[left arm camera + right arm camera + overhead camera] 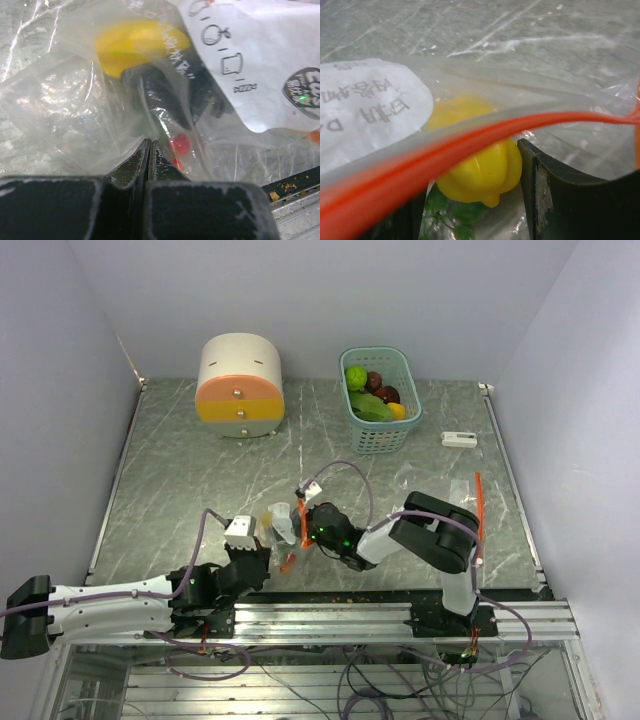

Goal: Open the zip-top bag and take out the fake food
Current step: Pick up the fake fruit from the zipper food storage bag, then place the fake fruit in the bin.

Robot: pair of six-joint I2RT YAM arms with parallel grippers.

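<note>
The clear zip-top bag (280, 528) lies near the front edge between my two grippers. My left gripper (258, 558) has its jaws closed tight and pinches a fold of the bag's plastic (149, 142). My right gripper (305, 527) reaches in past the bag's orange zip strip (470, 142). A yellow toy fruit (482, 172) sits between its fingers (545, 192) and touches the right one. The left finger is mostly hidden behind the strip. A green leafy piece (447, 210) lies under the fruit. The left wrist view shows the yellow fruit (132, 45) and small red pieces (179, 144) inside the bag.
A teal basket (378, 438) at the back holds several toy fruits. The round cream-and-orange drawer box (240, 385) stands at the back left. A small white device (459, 439) and a second clear bag with an orange strip (478, 490) lie at the right.
</note>
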